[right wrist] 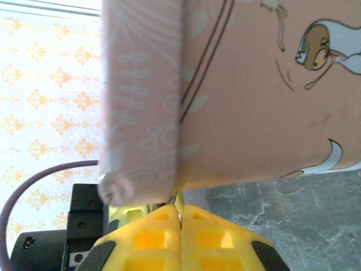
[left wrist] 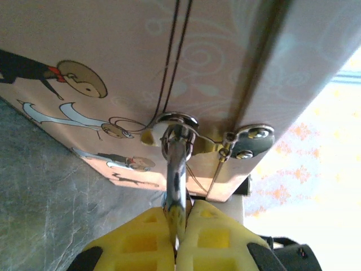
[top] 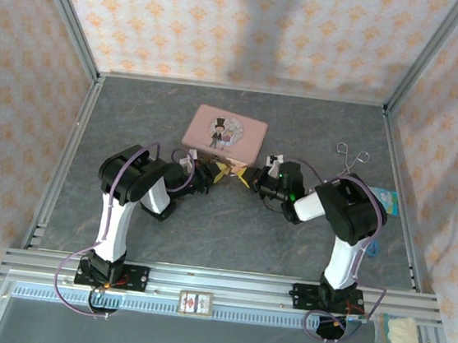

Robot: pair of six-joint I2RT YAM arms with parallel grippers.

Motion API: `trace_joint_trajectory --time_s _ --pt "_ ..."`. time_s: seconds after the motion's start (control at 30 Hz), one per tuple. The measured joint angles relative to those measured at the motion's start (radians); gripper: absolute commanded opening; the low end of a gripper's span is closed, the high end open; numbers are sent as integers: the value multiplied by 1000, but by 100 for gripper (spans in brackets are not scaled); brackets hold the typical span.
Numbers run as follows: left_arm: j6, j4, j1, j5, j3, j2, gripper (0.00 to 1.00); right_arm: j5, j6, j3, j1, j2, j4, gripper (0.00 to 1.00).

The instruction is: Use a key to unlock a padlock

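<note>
The pink picture tin [top: 225,134] lies at the table's middle, and both grippers meet at its near edge. My left gripper [top: 215,172] [left wrist: 179,212] is shut on the padlock [left wrist: 176,169], a narrow shiny metal piece rising to a ring on the pink tin [left wrist: 113,56], beside a screwed clasp plate [left wrist: 248,135]. My right gripper [top: 243,176] [right wrist: 180,210] is shut just under the corner of the pink tin [right wrist: 254,84]. Only a thin sliver of the key [right wrist: 179,214] shows between its yellow fingertips. The keyhole is hidden.
A silvery twin-looped wire tool [top: 351,156] lies at the back right. A blue-printed packet [top: 385,198] sits by the right wall. Patterned walls close three sides. A small bag [top: 399,330] rests on the front rail at the right.
</note>
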Motion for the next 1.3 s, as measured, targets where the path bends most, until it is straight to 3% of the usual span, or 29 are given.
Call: trace_joint_trajectory --time_s 0.47,0.7,0.87,1.07,1.2,1.3 --pt "-53 0 -35 -98 -5 -2 0 77 119 -51 41 -2 175 0" --pt "-61 -1 -32 -55 8 -2 0 153 119 -119 41 -43 144 0" --pt "40 -17 -10 -18 -8 -2 0 180 104 -120 41 -72 124 0" --pt "128 -30 5 -53 -38 -21 13 198 85 -122 41 -92 92 0" --pt "145 -39 -22 -129 -38 -21 25 209 75 -127 41 -108 79 0" --pt "141 -59 -51 -192 -38 -21 28 213 73 -136 41 -123 73 0"
